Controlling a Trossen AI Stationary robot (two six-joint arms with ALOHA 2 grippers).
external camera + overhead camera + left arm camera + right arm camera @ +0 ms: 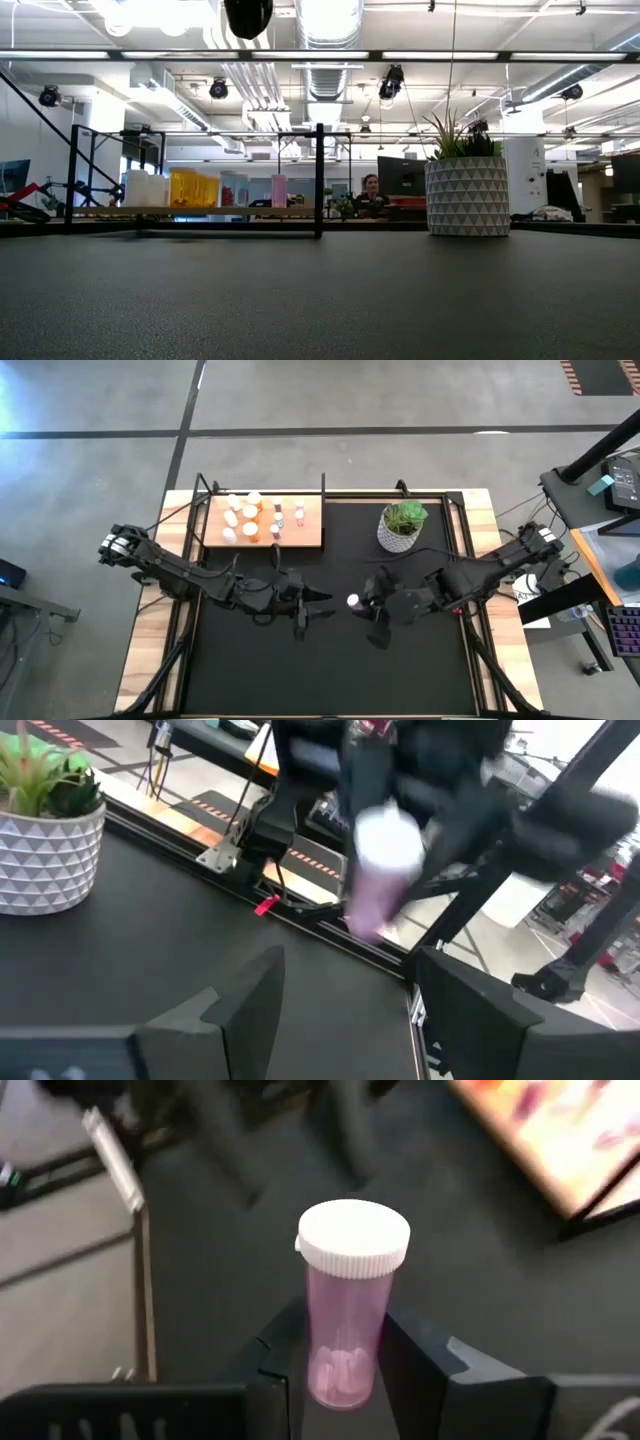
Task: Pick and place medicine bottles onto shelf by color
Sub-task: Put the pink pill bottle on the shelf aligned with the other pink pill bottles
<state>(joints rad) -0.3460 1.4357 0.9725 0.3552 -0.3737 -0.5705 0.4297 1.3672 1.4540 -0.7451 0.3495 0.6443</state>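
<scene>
Bottle [352,1305], pink with a white cap, sits clamped upright in my right gripper [345,1355] above mid-table. My left gripper [340,1010] waits opposite, fingers apart. I'd pass it across level, keeping the grip until the left fingers close, then head far-left to the shelf [262,520].

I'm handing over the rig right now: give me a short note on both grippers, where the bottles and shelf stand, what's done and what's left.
Right gripper: shut on a pink bottle with a white cap, held upright above the mat at table centre.
Left gripper: open and empty, facing the right one across a short gap, pointed at that bottle.
Shelf: far-left part of the table, already carrying a batch of white, orange and pink bottles in groups.
Potted plant: far right of centre, untouched.
Done: most bottles shelved.
Left: the pink bottle; it probably goes with the pink group, possibly by handover to the left arm.
</scene>
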